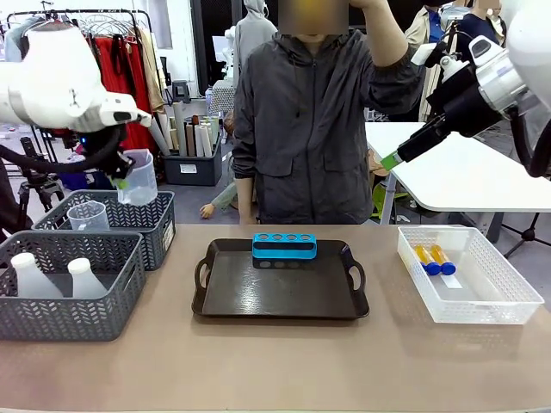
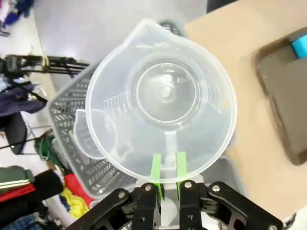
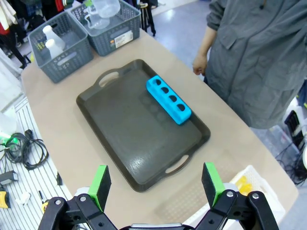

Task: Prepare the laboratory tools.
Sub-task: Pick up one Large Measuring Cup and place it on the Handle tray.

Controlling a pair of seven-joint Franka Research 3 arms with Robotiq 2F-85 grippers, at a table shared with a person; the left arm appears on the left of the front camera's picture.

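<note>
My left gripper (image 1: 125, 179) is shut on the handle of a clear measuring beaker (image 1: 139, 177), held in the air above the far grey mesh basket (image 1: 159, 225). In the left wrist view the green pads (image 2: 156, 170) pinch the handle at the rim of the beaker (image 2: 163, 96). A second beaker (image 1: 89, 215) stands in that basket. Two white flasks (image 1: 30, 277) stand in the near basket (image 1: 77, 314). The blue tube rack (image 1: 284, 246) sits on the dark tray (image 1: 280, 301). Two blue-capped tubes (image 1: 428, 259) lie in a clear bin (image 1: 469, 301). My right gripper (image 3: 156, 184) hangs open, high over the table's right side.
A person in a grey jacket (image 1: 301, 129) stands at the far side behind the tray, one arm raised. The baskets line the table's left edge, the clear bin its right. Bare tabletop (image 1: 275, 370) runs along the near edge.
</note>
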